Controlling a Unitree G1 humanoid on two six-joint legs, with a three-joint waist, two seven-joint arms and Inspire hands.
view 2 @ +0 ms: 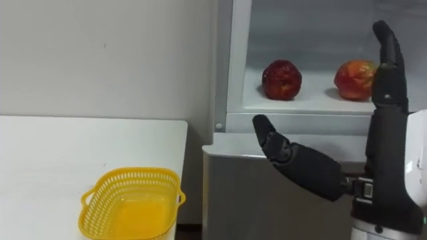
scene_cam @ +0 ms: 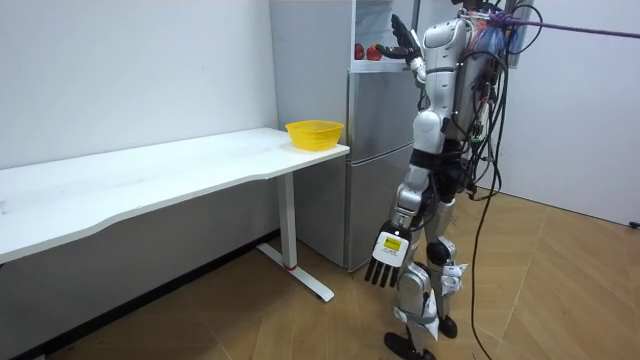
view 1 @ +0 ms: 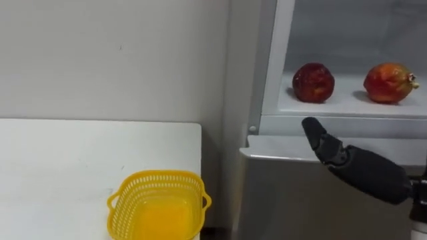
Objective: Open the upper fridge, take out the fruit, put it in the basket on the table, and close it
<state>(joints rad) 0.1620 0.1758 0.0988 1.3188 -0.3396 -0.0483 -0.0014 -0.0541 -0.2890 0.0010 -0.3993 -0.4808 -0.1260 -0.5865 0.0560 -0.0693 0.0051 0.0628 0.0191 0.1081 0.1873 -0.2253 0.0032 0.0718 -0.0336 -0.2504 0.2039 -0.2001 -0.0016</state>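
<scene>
- Directly in front of the tall silver fridge point(scene_cam: 375, 150) the robot stands upright, facing its upper compartment point(view 1: 353, 40), which is open.
- Beside the fridge, on the robot's left, is a long white table point(view 1: 67, 160).
- Inside the upper compartment, a white shelf point(view 1: 347, 103) carries the fruit.
- Near the table's fridge-side end sits a yellow plastic mesh basket point(view 1: 157, 207).
- Raised just in front of the shelf's edge, the right hand point(view 2: 390, 133) has its fingers straight and pointing up and its thumb spread wide, holding nothing.
- Hanging by the thigh, the left hand point(scene_cam: 385, 262) has its fingers loose, slightly apart and pointing down.
- On the shelf, a dark red round fruit point(view 1: 313, 83) and a red-orange round fruit point(view 1: 390, 83) rest apart from each other, with neither hand touching them.
</scene>
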